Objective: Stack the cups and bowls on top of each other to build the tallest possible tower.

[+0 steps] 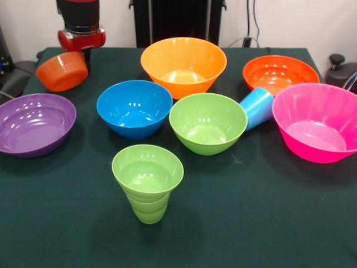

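At far left, the claw lifts a small orange bowl — tilted — its grip unclear.

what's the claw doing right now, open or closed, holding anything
claw: at the tilted small orange bowl, apparently holding it by the rim; fingers hidden, so open or closed cannot be told.

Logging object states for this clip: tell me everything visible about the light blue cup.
The light blue cup is a small glossy plastic tumbler with faint vertical ribbing on its wall. It lies tipped on its side on the green tablecloth, its narrower end pointing down toward the camera side and its other end toward the orange-red bowl. It sits wedged between the lime green bowl and the pink bowl, apparently touching both. Its opening is not visible. The gripper is nowhere near it.
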### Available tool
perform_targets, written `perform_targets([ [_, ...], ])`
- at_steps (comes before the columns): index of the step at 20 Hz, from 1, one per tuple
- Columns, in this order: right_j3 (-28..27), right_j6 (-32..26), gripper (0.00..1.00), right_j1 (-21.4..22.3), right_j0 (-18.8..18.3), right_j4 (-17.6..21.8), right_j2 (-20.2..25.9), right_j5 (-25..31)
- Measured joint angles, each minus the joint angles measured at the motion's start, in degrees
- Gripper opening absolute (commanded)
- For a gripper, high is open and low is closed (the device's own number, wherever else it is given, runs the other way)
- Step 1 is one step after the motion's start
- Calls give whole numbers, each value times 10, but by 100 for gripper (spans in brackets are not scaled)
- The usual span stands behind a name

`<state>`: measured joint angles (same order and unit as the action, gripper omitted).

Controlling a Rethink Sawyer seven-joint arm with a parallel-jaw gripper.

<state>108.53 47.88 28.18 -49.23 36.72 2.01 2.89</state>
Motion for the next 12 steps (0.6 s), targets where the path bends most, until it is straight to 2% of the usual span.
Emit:
perform_targets([
  [5, 0, 0, 0, 23, 17, -28, -8, 20],
  [12, 0, 0, 0, 34, 38, -35, -34, 41],
])
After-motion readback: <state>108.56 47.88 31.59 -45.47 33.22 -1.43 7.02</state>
